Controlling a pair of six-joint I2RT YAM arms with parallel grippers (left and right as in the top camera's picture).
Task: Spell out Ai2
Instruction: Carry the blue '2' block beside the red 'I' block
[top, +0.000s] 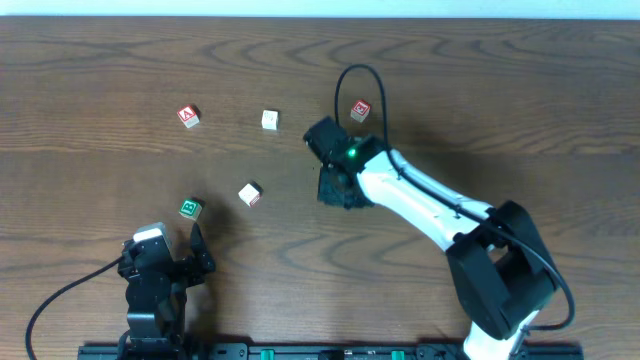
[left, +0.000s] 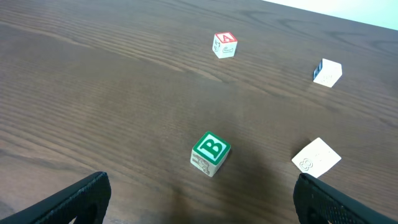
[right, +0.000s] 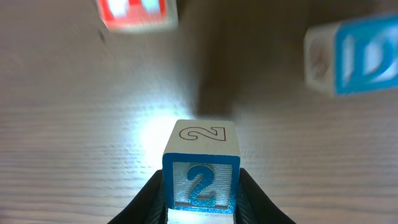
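A blue-framed "2" cube (right: 201, 174) sits upright between the fingers of my right gripper (right: 201, 200), which is shut on it just above the wood. From overhead the right gripper (top: 335, 188) hides that cube. The red-framed "A" cube (top: 188, 116) lies at the far left and also shows as the "A" cube (left: 224, 45) in the left wrist view. Two more red-marked cubes (top: 360, 110) (top: 250, 194) lie apart; I cannot read an "i" on either. My left gripper (top: 175, 246) stands open near the front edge, with nothing between its fingers (left: 81, 199).
A green "B" cube (left: 210, 153) lies just ahead of the left gripper. A blue "D" cube (right: 354, 56) lies to the right ahead of the right gripper, and a blurred red cube (right: 134, 12) to the left. The right arm (top: 430, 210) crosses the table's right half.
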